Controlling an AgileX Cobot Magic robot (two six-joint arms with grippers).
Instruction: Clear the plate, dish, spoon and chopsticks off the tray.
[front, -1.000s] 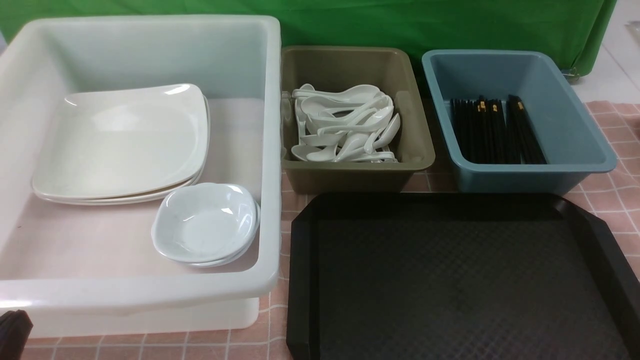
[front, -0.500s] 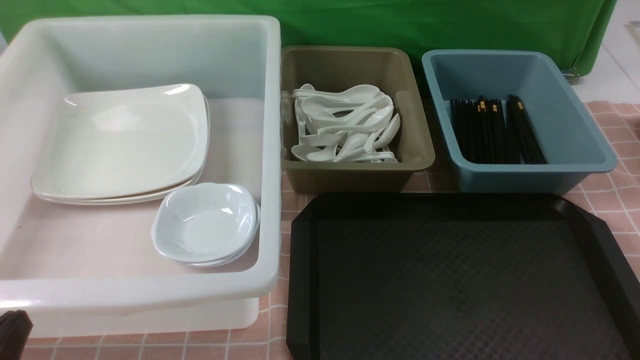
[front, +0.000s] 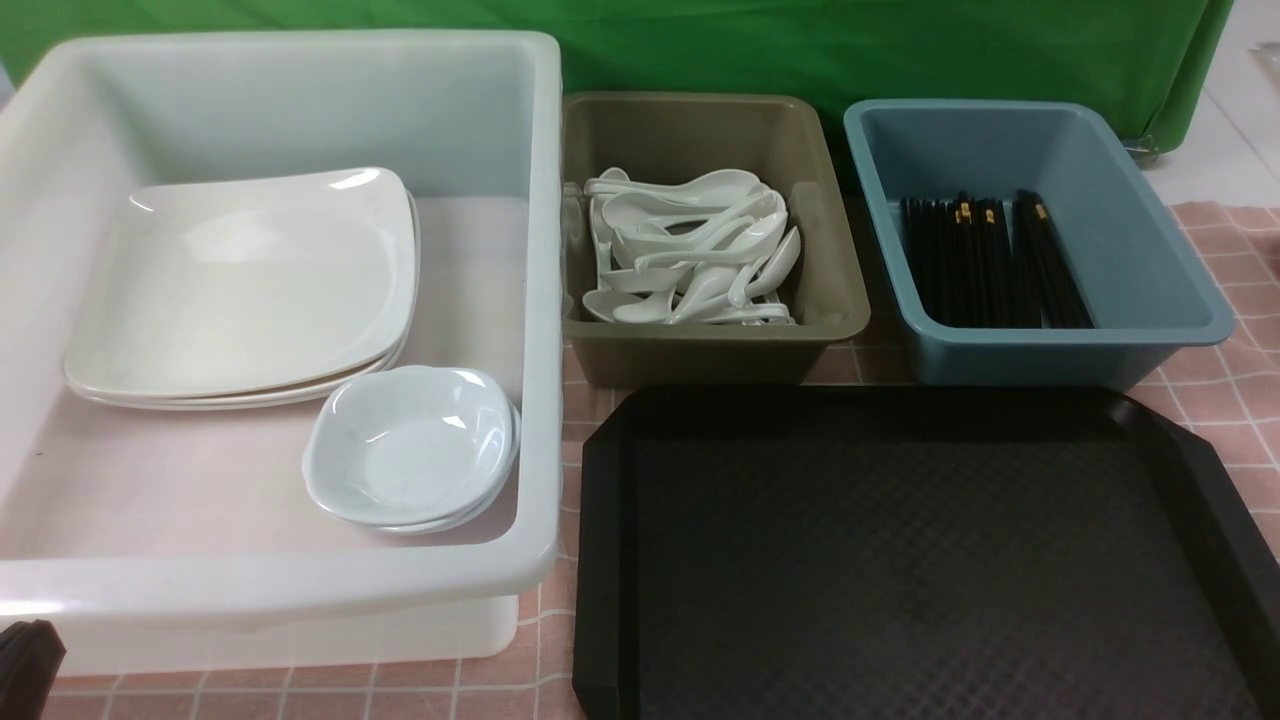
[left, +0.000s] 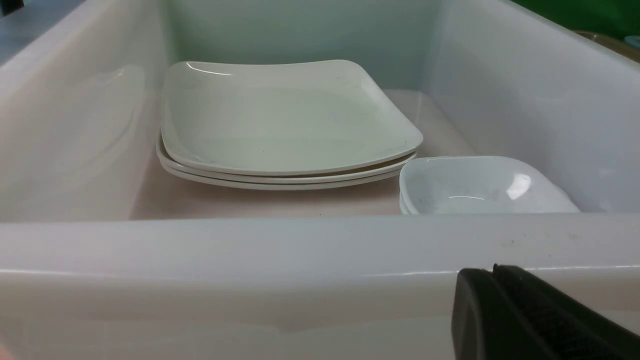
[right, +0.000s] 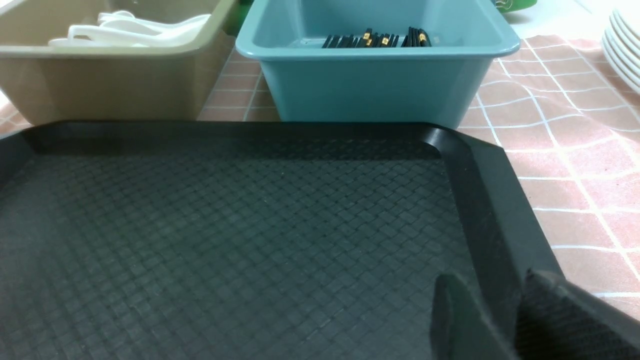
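the left gripper (left: 505, 300), low right in its wrist view, is shut on nothing; the right gripper (right: 505, 320) stands part open over the tray (front: 600, 560) rim, empty. plate (front: 240, 280) and dish (front: 410, 445) sit in the white bin (front: 545, 300) at left, spoon (front: 690, 245) and chopsticks (front: 990, 260) in tubs up top. clearing looks finished; the bare tray offers open room.

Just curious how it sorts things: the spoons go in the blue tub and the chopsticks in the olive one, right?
No, it's swapped. The front view shows the spoons in the olive tub and the chopsticks in the blue tub.
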